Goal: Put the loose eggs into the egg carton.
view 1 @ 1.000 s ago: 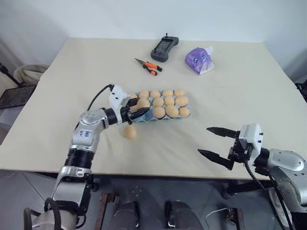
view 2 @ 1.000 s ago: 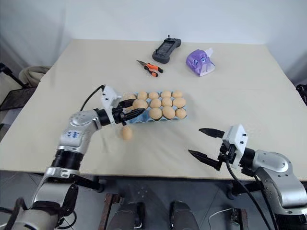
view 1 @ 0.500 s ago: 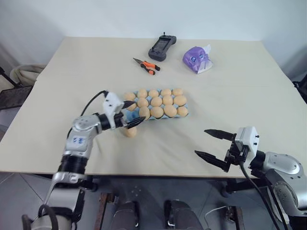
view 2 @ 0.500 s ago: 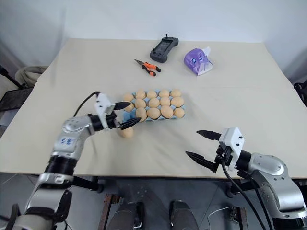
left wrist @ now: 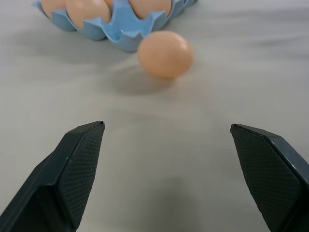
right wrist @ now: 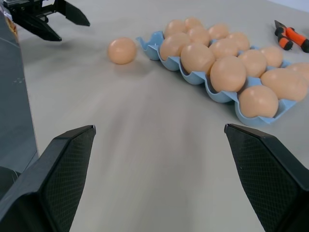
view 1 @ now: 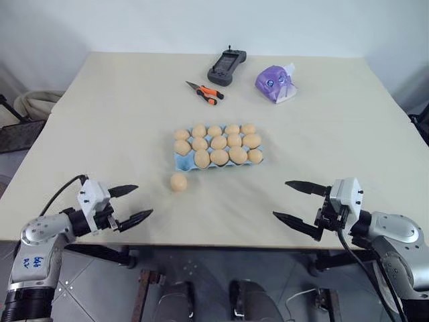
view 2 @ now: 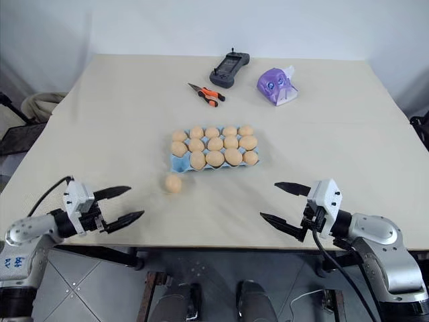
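Matte tan loose egg (left wrist: 165,53), moulded light-blue pulp egg carton (left wrist: 126,25), smooth matte beige table (view 1: 322,114).

Egg carton (view 1: 182,162): light-blue pulp tray, lidless, mid-table; fourteen tan eggs seated, near-left corner cup empty.
Loose egg (view 1: 178,182): pale tan-orange, on table just beside that corner, apart from it.

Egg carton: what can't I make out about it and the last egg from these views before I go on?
- Egg carton: its front-left cup looks empty in the head views, but its bottom is too small to see.
- Left wrist view: the carton is cut off by the frame edge.
- Loose egg: its underside is hidden against the table.
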Available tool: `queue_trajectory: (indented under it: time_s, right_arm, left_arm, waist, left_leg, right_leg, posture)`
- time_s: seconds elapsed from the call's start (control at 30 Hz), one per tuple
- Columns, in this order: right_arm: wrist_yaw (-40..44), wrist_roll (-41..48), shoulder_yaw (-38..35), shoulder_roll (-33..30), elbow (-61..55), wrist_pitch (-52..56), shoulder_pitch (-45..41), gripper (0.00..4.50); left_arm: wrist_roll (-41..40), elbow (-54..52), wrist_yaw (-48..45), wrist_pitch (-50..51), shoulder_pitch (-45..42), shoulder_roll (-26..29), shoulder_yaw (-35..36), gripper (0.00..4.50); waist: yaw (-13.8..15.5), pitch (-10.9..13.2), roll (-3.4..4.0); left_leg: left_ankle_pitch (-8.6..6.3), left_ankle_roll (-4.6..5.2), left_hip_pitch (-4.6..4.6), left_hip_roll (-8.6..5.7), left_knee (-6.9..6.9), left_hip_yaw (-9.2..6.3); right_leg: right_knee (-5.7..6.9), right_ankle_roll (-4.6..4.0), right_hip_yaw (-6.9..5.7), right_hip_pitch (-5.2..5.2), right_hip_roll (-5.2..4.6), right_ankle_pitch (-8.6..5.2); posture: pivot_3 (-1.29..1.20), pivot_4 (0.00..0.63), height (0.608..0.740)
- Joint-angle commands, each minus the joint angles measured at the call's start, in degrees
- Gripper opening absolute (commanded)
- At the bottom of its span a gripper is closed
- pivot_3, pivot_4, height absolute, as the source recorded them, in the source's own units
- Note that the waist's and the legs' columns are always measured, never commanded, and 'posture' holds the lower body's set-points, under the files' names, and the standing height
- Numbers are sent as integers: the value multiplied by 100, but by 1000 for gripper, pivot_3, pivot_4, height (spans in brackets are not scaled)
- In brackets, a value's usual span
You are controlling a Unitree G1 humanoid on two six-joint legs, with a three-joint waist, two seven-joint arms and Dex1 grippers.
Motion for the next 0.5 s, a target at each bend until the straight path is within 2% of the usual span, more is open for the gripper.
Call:
queue_trajectory:
  time_s: [0.03,0.17,0.5]
  right_arm:
    - [75,10,-129,13,9,-195,-24,4500]
    - [86,6,-124,-13,34,-195,-43,4500]
    - [24,-25,-159,-21,-82,-136,90,4500]
  left_arm:
    - [-77,-403,78,-81,69,-5,34,4455]
    - [101,-452,294,-47,-108,-190,-310,4455]
    - [808,36,1260,503,-1334,-927,-1365,4455]
  waist:
    - [-16,0,1]
    - [-46,-1,2]
    - [-45,-2,1]
  left_leg:
    - [0,0,0,0,-1,1]
    - [0,0,0,0,-13,3]
    - [18,30,-1,-2,5,6]
  right_leg:
    - [-1,-1,0,0,-2,0]
    - [-6,-3,-1,-2,-2,-1]
    - [8,9,-8,3,6,6]
  posture:
    - [0,150,740]
    - [0,150,740]
    - [0,150,740]
